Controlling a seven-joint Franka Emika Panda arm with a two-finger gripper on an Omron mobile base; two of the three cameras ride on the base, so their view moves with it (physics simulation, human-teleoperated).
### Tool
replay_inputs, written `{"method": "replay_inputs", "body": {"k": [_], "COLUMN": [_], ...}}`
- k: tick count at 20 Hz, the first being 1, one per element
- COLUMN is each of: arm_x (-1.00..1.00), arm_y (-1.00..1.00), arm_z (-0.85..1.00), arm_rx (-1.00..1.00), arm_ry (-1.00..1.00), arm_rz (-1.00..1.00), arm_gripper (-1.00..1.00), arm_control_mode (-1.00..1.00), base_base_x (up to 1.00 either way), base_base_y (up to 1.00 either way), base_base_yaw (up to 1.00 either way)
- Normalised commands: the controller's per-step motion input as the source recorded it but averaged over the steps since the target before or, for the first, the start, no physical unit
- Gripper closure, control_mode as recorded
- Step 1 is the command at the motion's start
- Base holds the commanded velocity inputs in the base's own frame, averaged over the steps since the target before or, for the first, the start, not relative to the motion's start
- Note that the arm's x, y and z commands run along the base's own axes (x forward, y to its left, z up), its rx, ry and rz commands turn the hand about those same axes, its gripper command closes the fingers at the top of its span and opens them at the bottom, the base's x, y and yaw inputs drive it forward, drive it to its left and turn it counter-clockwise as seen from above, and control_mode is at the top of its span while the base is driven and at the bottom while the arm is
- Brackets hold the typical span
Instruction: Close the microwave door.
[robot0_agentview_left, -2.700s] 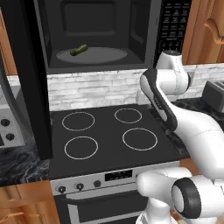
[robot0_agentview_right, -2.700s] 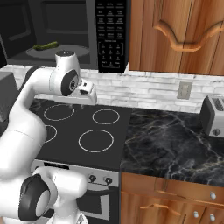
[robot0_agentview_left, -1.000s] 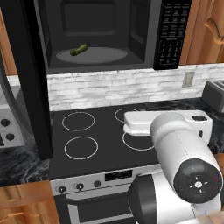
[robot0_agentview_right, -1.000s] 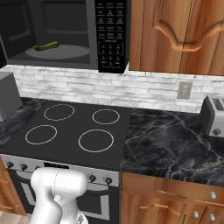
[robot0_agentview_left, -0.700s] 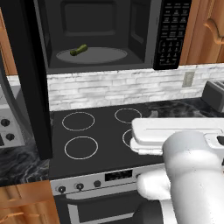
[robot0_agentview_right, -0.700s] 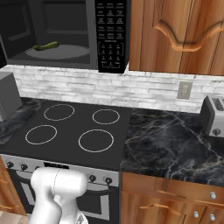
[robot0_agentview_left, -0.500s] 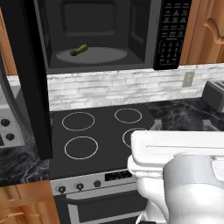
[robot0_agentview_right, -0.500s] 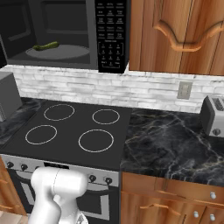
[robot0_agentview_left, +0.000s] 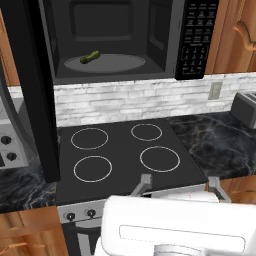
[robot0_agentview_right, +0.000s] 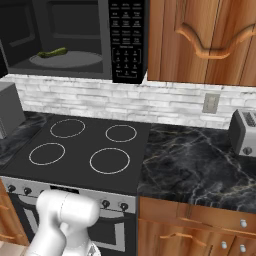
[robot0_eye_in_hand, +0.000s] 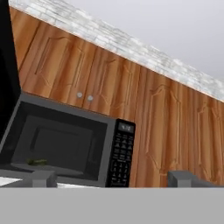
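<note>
Microwave door (robot0_agentview_left: 35, 90), the large flat black panel, stands swung wide at the far left, and your hand (robot0_eye_in_hand: 113, 178), fingers well apart and holding nothing, sits low, so you risk missing its edge.

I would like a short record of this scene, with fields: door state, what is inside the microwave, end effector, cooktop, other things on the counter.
door: microwave door wide open, swung out to the left
inside: small green item on the turntable plate
keypad: black panel right of the cavity
end effector: low in front of the cooktop, fingers apart, holding nothing
cooktop: four rings, bare
counter: toaster at right, wall outlet above
</note>
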Motion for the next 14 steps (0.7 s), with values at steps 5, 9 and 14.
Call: {"method": "replay_inputs", "body": {"k": [5, 9, 14], "arm_x": [0.01, 0.15, 0.44], "arm_y": [1.00, 0.97, 0.68], "arm_z": [0.00, -0.03, -0.11], "arm_rx": [-0.04, -0.02, 0.00], "arm_ry": [0.00, 0.00, 0.00], "arm_rz": [-0.06, -0.01, 0.00], "arm_gripper": [-1.00, -1.00, -1.00], "arm_control_mode": [-1.00, -1.00, -1.00], "base_base_x": [0.00, 0.00, 0.00], "base_base_y": [0.00, 0.00, 0.00], "base_base_yaw": [0.00, 0.00, 0.00]}}
